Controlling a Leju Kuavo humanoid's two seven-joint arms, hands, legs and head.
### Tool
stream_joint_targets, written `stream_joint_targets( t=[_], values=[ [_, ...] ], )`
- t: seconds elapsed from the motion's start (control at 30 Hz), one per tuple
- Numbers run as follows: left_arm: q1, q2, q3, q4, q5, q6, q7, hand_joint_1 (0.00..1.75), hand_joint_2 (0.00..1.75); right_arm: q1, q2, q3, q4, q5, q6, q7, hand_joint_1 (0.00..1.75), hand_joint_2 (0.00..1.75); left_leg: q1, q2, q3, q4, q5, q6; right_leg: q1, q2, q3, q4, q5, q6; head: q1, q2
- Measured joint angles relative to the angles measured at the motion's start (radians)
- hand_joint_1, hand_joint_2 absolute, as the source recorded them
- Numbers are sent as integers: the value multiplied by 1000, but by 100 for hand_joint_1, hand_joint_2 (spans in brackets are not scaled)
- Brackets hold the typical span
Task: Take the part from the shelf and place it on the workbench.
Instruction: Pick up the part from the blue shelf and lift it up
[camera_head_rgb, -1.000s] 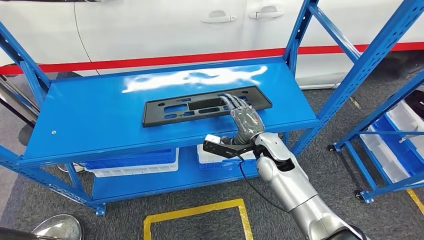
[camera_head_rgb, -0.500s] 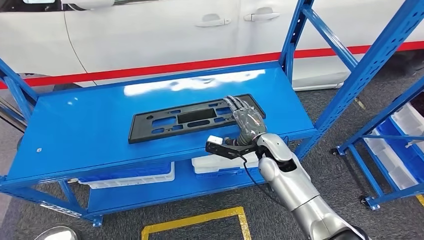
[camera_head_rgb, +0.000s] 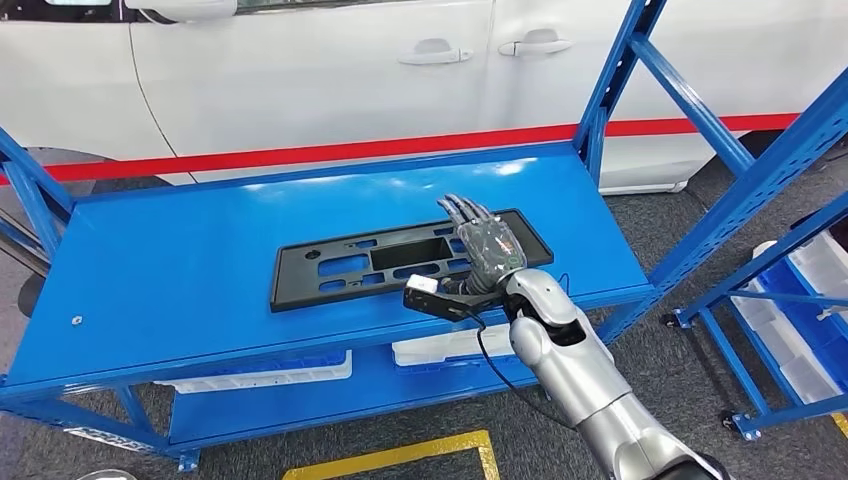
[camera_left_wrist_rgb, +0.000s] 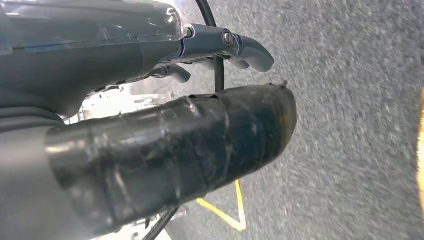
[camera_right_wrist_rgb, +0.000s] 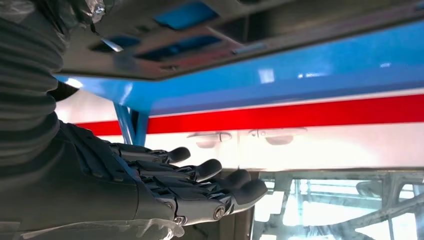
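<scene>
One black part (camera_head_rgb: 400, 263) lies under R hand (camera_head_rgb: 484, 241), fingers extended, apparently not gripping.

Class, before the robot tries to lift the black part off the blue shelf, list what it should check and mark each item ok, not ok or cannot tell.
1. Black part lies flat on the blue shelf: ok.
2. Right hand is over the part's right end: ok.
3. Right hand fingers closed on the part: not ok; in the right wrist view they are stretched out, apart from it.
4. Nothing else on the shelf top beside the part: ok.
5. Left hand free: cannot tell.
6. Workbench ready to receive it: cannot tell.
</scene>
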Motion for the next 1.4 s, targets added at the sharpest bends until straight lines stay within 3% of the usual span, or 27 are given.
stream_joint_targets(
  t=[0.07, 0.1, 0.13, 0.2, 0.27, 0.37, 0.57, 0.97, 1.0, 1.1, 1.13, 1.4],
  values=[
    [4, 0, -6, -3, 19, -4, 10, 0, 0, 2, 0, 4, 8, 3, 0, 0, 0, 175, 0, -1, 10, 0, -11, 4, -4, 0, -84, 131, -36, 8, 0, 0],
    [6, 0, -12, -6, 29, -6, 16, 0, 0, 5, 0, 7, 12, 5, 1, -1, 0, 175, 0, -2, 17, 1, -18, 4, -6, -1, -114, 166, -32, 11, 0, 0],
    [9, 0, -18, -10, 37, -8, 22, 0, 0, 6, 0, 12, 16, 8, 1, -3, 0, 175, 0, -3, 26, 2, -25, 4, -8, -1, -127, 165, -7, 12, 0, 0],
    [15, 0, -27, -15, 46, -9, 28, 0, 0, 6, 0, 25, 23, 20, 7, -9, 0, 175, 0, -4, 48, 3, -43, 0, -8, -1, -102, 58, 86, 7, 0, 0],
    [16, 0, -31, -16, 41, -6, 25, 0, 0, 1, 1, 47, 29, 34, 20, -16, 0, 175, -3, -4, 63, 4, -58, -8, -2, -1, -61, -49, 143, -5, -1, 0],
    [8, 0, -31, -16, 11, 1, 3, 0, 0, -11, 8, 96, 44, 41, 54, -22, 0, 175, -6, -3, 60, 7, -63, -15, 0, 0, -40, -96, 134, -16, -2, 0],
    [-26, 1, 16, -10, -73, 6, -55, 0, 0, -57, 10, 221, 107, -26, 154, -65, 0, 175, -6, -2, 66, -4, -66, -15, 0, 3, -38, -100, 126, -21, -2, 0],
    [-50, 3, 80, 13, -111, 9, -64, 0, 0, -100, 9, 276, 134, -52, 181, -65, 0, 175, -5, -2, 69, -8, -63, -24, 1, 2, -35, -100, 126, -24, -2, 0],
    [-51, 3, 82, 14, -112, 10, -65, 0, 0, -100, 9, 277, 134, -52, 180, -65, 24, 175, -5, -2, 69, -8, -63, -24, 1, 2, -34, -100, 126, -24, -2, 0],
    [-58, 3, 90, 23, -124, 23, -75, 0, 0, -102, 9, 286, 134, -61, 176, -57, 154, 175, -6, -2, 70, -7, -63, -24, 1, 2, -34, -100, 126, -24, -2, 0],
    [-62, 3, 96, 28, -132, 30, -80, 0, 0, -102, 9, 289, 134, -66, 173, -50, 174, 175, -6, -2, 70, -7, -63, -24, 1, 2, -34, -100, 126, -24, -2, 0],
    [-96, 3, 168, 74, -195, 46, -109, 0, 0, -92, 14, 295, 125, -100, 138, -16, 175, 175, -7, -2, 70, -7, -63, -24, 0, 2, -34, -100, 126, -24, -2, 0]
  ],
)
